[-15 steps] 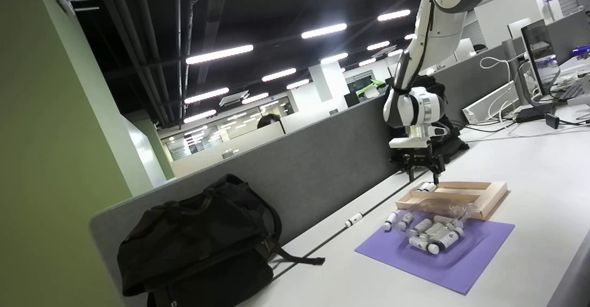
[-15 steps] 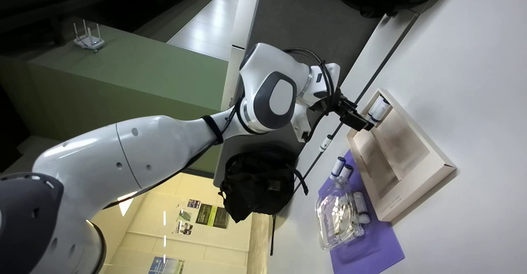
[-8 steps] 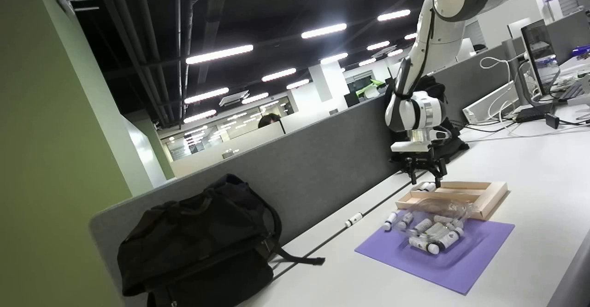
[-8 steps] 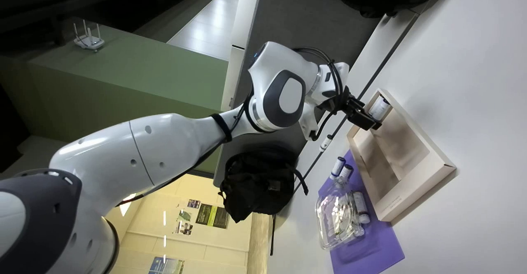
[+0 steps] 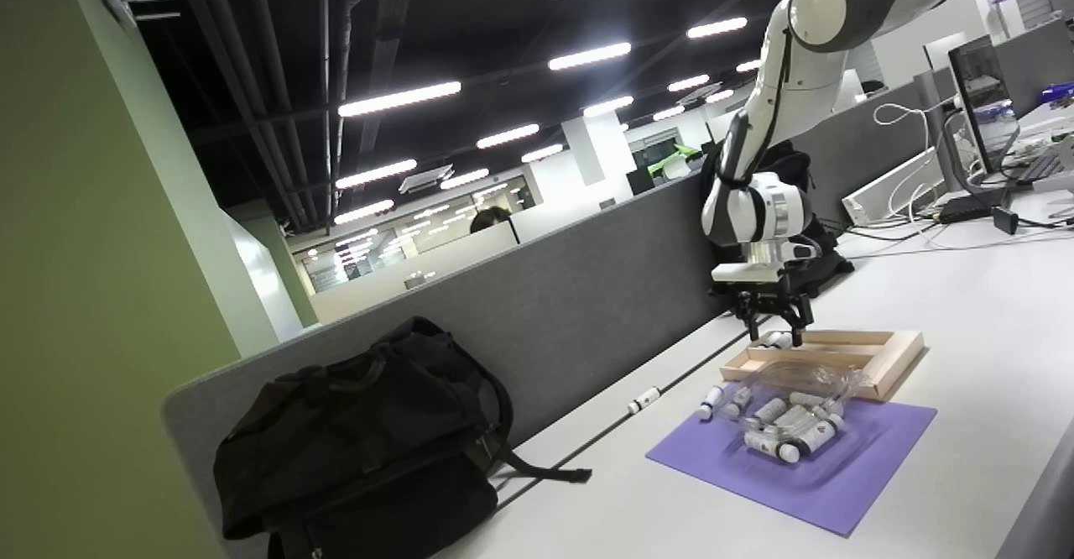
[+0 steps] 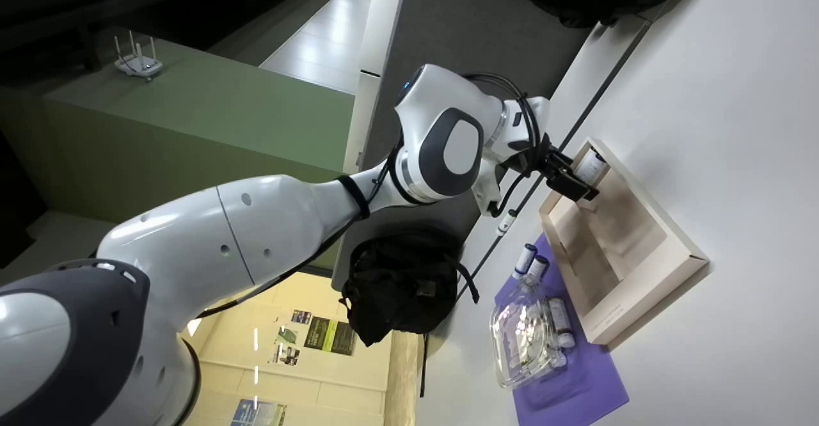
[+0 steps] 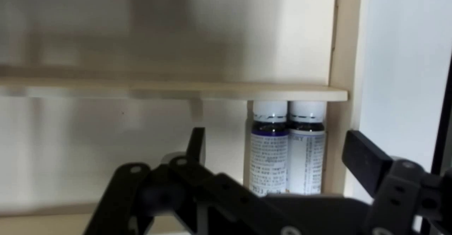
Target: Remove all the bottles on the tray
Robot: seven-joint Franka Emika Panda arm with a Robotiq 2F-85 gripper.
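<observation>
Hangs over the tray point(image 6: 643, 295) with the gripper point(image 5: 775, 336) spread wide, pinching nothing. Takes in, at four o'clock of the wrist view, two bottles point(image 7: 271, 154) lying side by side inside that tray, with caps toward twelve, up against the divider point(image 7: 212, 91) or nearly so. Brackets that pair with fingers point(image 7: 367, 161) toward nine and three, touching neither, presumably to squeeze across both bodies or pick one. Looks off-centre for it: at three o'clock, has one fingertip over or beyond the end wall point(image 7: 348, 51), so may need a nudge toward nine before going down, or risk landing on wood. Judging, in an exterior view, by the loose bottle point(image 5: 644, 400) on the desk point(image 5: 990, 324) near nine o'clock of the tray, and by more showing through a clear container point(image 5: 843, 383) on the purple sheet point(image 5: 839, 504) at six, probably well along with the clearing. Compared with a second ago, sits a little lower and reaches further in with the arm point(image 6: 269, 224), now hiding more of the pair in an exterior view; with fingers spread as before and no shift to be seen in tray, container or sheet.
</observation>
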